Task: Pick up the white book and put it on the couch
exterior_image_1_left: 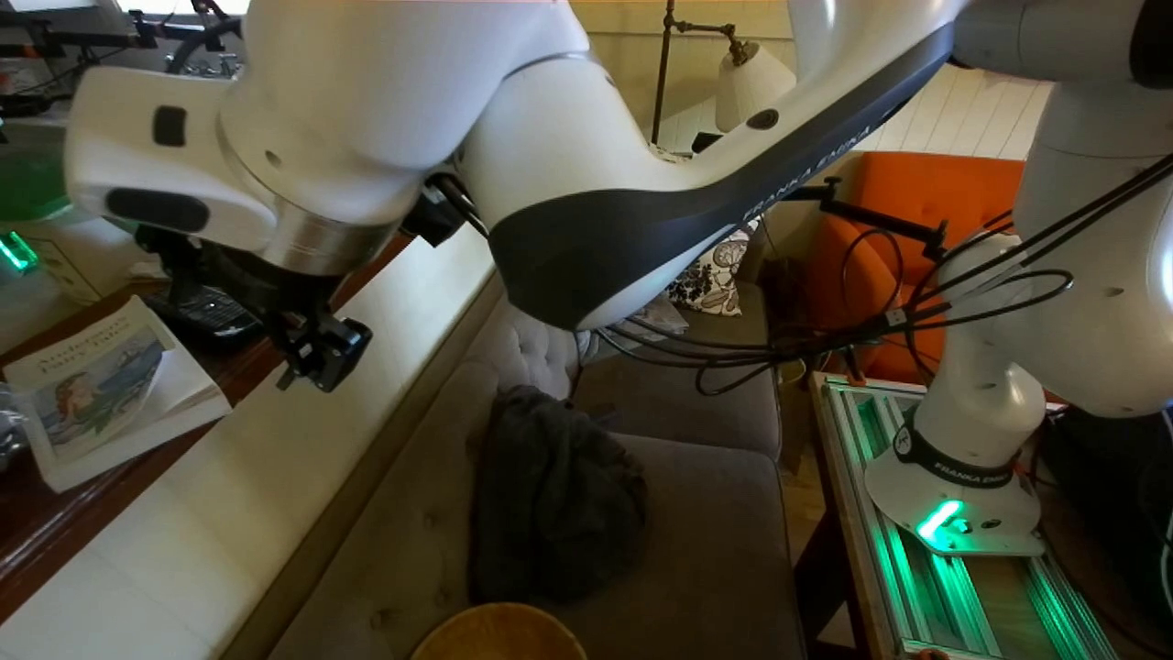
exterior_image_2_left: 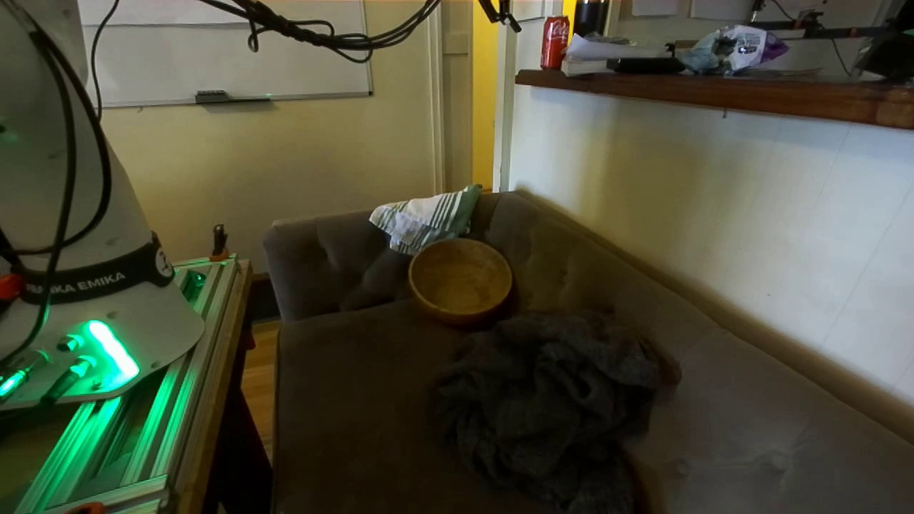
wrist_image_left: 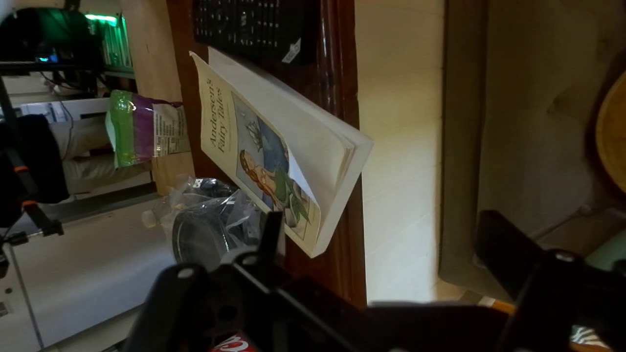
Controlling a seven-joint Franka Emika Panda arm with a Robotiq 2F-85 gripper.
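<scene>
The pincer (wrist_image_left: 381, 217) is spread wide, gripping nothing. Near it, the white book (wrist_image_left: 274, 151), its cover reading "Andersen's Fairy Tales", lies on the wooden ledge (exterior_image_2_left: 685, 87), which also bears a red Coca-Cola can (exterior_image_2_left: 555, 43). Below runs the couch (exterior_image_2_left: 350, 378). The robot arm (exterior_image_1_left: 641, 225) reads "FRANKA EMIKA".
</scene>
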